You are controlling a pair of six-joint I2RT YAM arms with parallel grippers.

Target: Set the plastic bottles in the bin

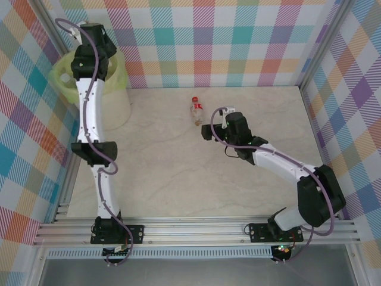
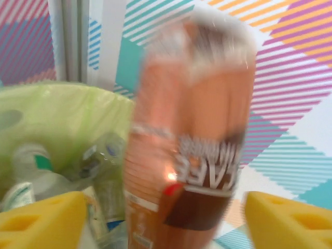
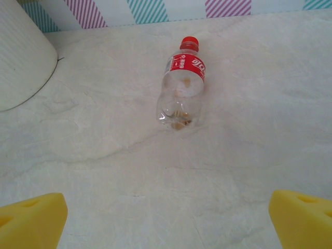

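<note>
The white bin [image 1: 116,107], lined with a yellow-green bag [image 2: 62,114] and holding several bottles [image 2: 31,171], stands at the far left of the surface [image 1: 178,179]. It sits below the left fingers [image 2: 41,218], which are spread with a blurred brown-labelled bottle [image 2: 192,129] upright between them, seemingly clear of both pads. The smaller red-capped bottle [image 3: 181,88] lies on its side mid-surface, ahead of the widely spread right fingers [image 3: 301,218], with its cap pointing away.

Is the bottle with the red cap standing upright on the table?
No, the red-capped bottle lies on its side on the table, with its cap pointing toward the far wall.
</note>
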